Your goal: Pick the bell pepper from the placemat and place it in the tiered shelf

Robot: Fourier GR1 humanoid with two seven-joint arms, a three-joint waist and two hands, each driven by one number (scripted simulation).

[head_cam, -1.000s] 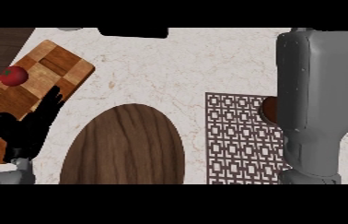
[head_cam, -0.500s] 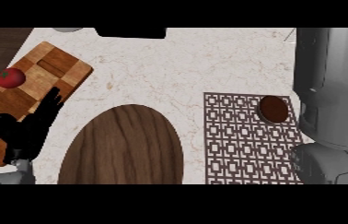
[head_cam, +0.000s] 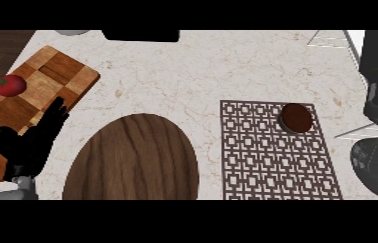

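One second back the right arm lay right across the placemat; now only a dark grey sliver of that arm shows at the right edge. Its hand is out of view, so I cannot tell its state. That uncovers the bell pepper, a small, dark reddish-brown oval on the placemat's far right corner, untouched. At the lower left, the left hand hasn't budged: open, fingers pointing up, overlapping the checkered cutting board. An oval wooden board lies on the tabletop between them.
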